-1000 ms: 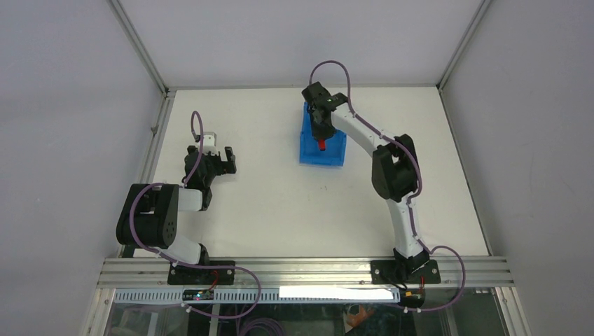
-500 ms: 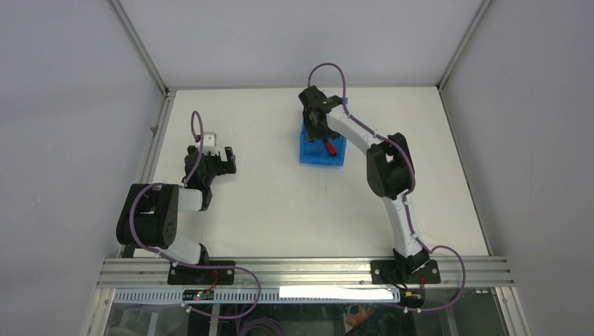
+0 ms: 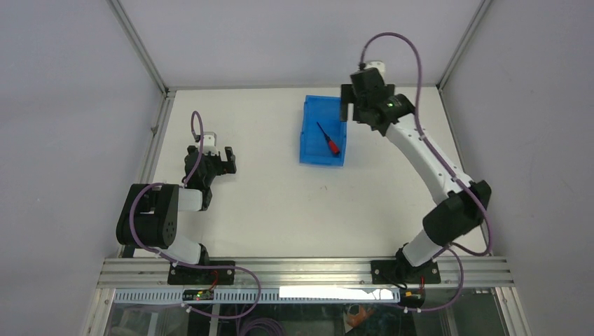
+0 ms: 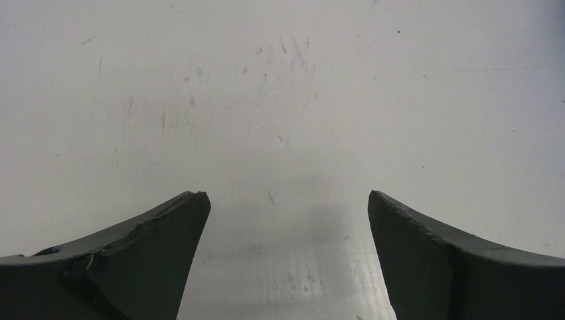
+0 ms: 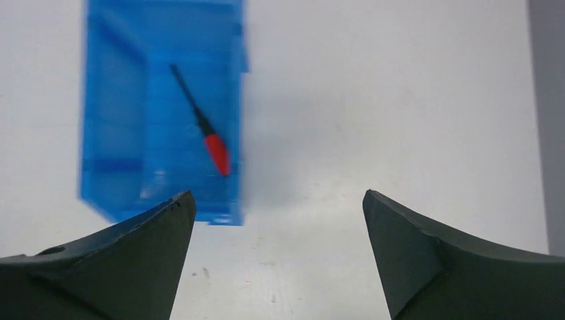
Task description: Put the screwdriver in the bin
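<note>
Table first: white, scuffed, and it carries everything else. My two arms rise from its near edge. My right arm reaches far across toward the back right, bent at the elbow, with its wrist raised above the tabletop just right of the bin's far corner. My left arm sits folded low on the left side, well apart from the bin. The bin is blue and see-through, a rectangle lying lengthwise near the back middle of the table.

My right gripper stands wide and holds nothing. Its wrist camera looks down on the bin, which lies left of the gap, and on bare table. My left gripper is likewise spread wide over scratched tabletop, with nothing in it.

Smallest is the screwdriver. It lies inside the bin on the floor, slanted, with its red handle toward the near right wall and its thin black shaft pointing to the far left. Neither gripper touches it.
</note>
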Motion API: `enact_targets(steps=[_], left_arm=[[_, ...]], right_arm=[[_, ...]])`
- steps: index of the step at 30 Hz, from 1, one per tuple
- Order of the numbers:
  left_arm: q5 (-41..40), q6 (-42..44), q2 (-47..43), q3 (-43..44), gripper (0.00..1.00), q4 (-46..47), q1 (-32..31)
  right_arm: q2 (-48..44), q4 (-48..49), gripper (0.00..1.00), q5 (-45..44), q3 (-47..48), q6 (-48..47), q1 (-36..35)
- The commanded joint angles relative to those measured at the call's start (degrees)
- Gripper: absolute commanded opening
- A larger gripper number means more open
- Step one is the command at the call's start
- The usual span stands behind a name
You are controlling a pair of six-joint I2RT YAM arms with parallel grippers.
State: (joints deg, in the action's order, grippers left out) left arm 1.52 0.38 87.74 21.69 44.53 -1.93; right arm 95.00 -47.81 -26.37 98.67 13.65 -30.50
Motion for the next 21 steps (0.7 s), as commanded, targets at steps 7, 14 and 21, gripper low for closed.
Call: enact_targets(steps=[7, 14, 21], left_arm=[[-0.1, -1.0, -1.4, 0.3, 0.99, 1.5, -0.5], [-0.1, -1.0, -1.4, 0.3, 0.99, 1.5, -0.5], [0.0, -1.0, -1.3, 0.3, 0.99, 1.5, -0.5]], right_arm=[[-18.9, 11.3, 0.99, 9.2, -27.6, 0.0, 27.6], [-22.1, 14.4, 0.99, 18.3, -31.0, -0.7, 30.3], [-24.0, 19.1, 0.99, 23.0, -34.1, 1.0, 30.3]])
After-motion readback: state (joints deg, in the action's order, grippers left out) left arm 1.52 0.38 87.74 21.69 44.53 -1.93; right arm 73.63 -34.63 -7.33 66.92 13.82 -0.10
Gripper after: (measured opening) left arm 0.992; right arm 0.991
